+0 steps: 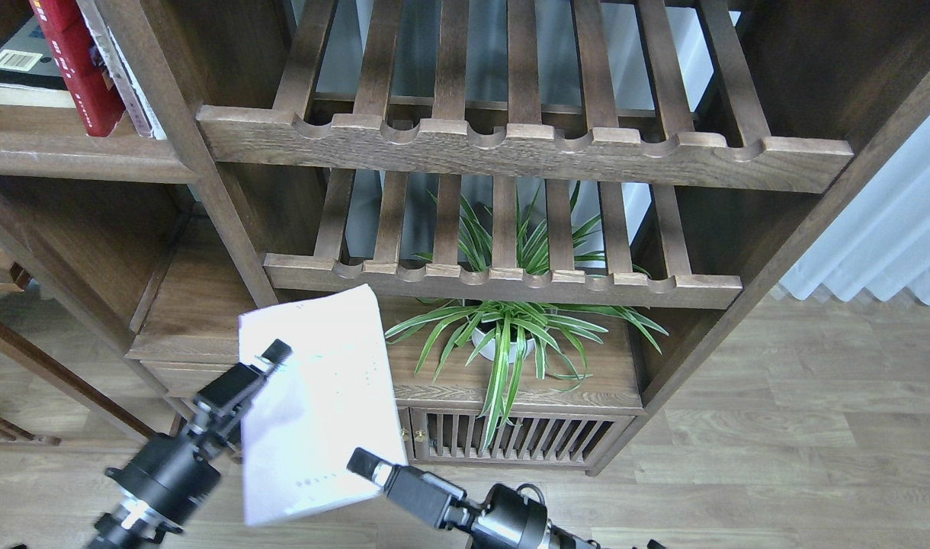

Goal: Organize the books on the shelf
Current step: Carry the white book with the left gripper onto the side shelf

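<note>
The thin cream-white book [320,396] hangs in the air in front of the low cabinet, tilted, its cover facing me. My left gripper [270,357] is clamped on its upper left edge, one finger across the cover. My right gripper [363,463] touches the book's lower edge; only one of its fingers shows. The dark brown shelf [76,162] is at the top left. On it the red book [80,72] leans, and the black-and-grey book [11,65] lies flat to its left.
A worn white-spined book [129,91] leans beside the red one against the upright post [206,168]. Two slatted racks [511,145] fill the middle bay. A potted spider plant [503,335] stands on the low cabinet [526,396]. Wooden floor lies to the right.
</note>
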